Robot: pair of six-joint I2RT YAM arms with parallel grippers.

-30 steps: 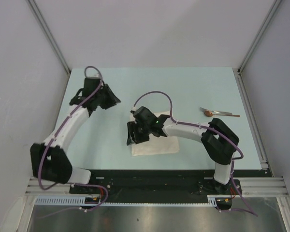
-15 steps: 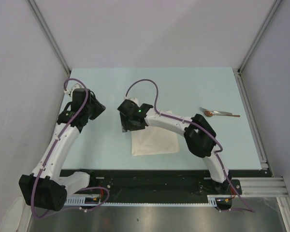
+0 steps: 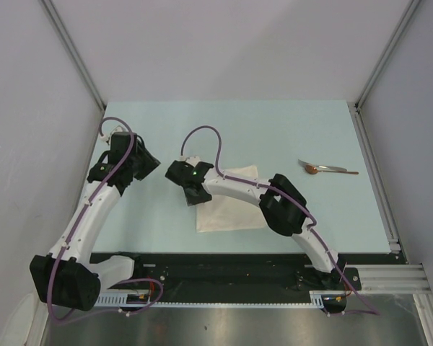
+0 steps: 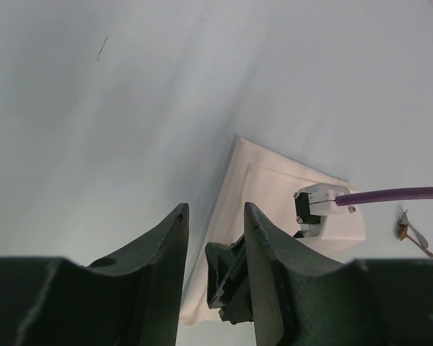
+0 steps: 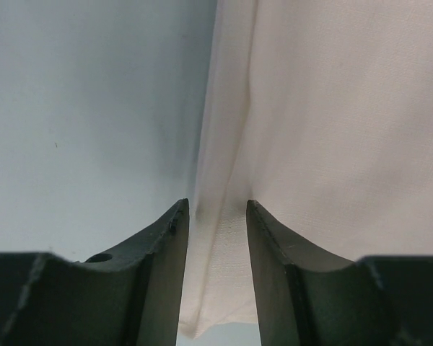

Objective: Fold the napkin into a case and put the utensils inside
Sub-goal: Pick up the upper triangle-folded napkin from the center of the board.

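The white napkin (image 3: 234,209) lies flat on the pale table, near the front middle. My right gripper (image 3: 190,190) is low over its left edge. In the right wrist view the fingers of this gripper (image 5: 216,209) stand apart, with a raised ridge of the napkin (image 5: 332,108) running between them. My left gripper (image 3: 141,164) hovers left of the napkin, open and empty (image 4: 215,216); its view shows the napkin (image 4: 270,180) and the right gripper's fingers (image 4: 227,277) beyond. The spoon (image 3: 329,169) lies with other cutlery at the right, also seen far off (image 4: 411,234). No case shows.
The table (image 3: 289,130) is boxed in by grey walls at left, back and right. A metal rail (image 3: 375,180) runs along its right edge. The right arm's purple cable (image 3: 202,137) arcs above the napkin's far left corner.
My right gripper has come down lower over the napkin's left edge and its jaws have narrowed. The left arm has drawn back to the left.
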